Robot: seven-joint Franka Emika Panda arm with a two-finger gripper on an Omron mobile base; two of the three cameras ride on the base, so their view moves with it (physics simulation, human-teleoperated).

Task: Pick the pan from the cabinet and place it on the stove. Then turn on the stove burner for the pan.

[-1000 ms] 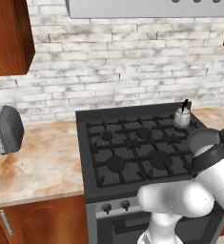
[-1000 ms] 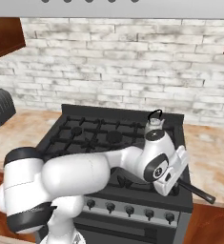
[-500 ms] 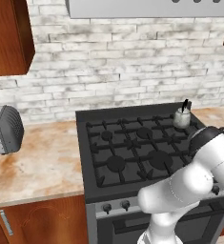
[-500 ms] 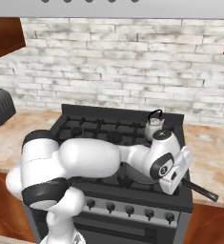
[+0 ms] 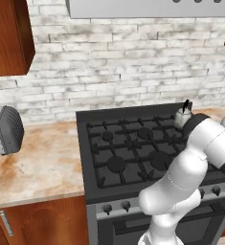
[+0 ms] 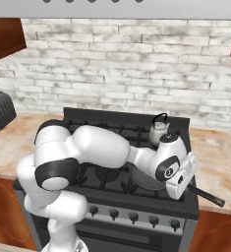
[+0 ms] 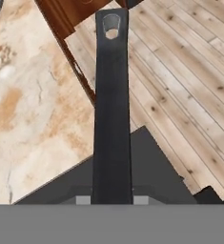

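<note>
Where the arm reaches over the stove's (image 6: 82, 183) front right corner: gripper (image 6: 185, 183) clenched on the pan's (image 6: 149, 183) long dark handle, near its base. Handle running straight out from the fingers, its end hole over the wooden floor (image 7: 189, 95), beyond the counter (image 7: 32, 119) edge. Pan body low over the front right grate, mostly hidden behind the wrist. Kettle (image 6: 158, 130) on the rear right burner.

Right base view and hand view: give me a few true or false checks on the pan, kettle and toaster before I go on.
1. The gripper holds the pan by its handle. True.
2. The pan handle points toward the brick wall. False: it juts out past the stove's right side.
3. A small silver kettle stands at the stove's back right. True.
4. The toaster sits on the stove grates. False: it stands on the counter left of the stove.
</note>
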